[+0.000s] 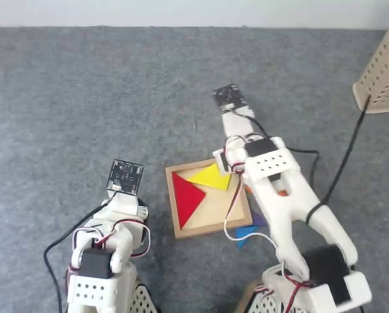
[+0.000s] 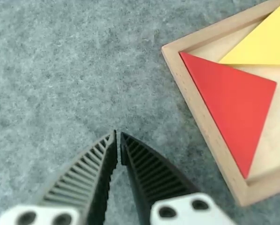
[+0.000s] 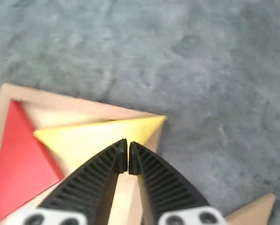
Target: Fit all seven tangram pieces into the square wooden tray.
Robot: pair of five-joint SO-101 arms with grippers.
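Black ribbed fingers of my left gripper [image 2: 118, 137] are pressed together with nothing between them, above the grey carpet [image 2: 60, 70] just beside the square wooden tray [image 2: 205, 117]. My right gripper [image 3: 128, 144] is likewise closed and empty, its tips over the yellow triangle piece [image 3: 83, 138] lying along the tray's far side. I see the red triangle piece [image 1: 186, 194] against the rim nearest my left gripper. One blue piece [image 1: 245, 233] lies on the carpet just outside a tray corner.
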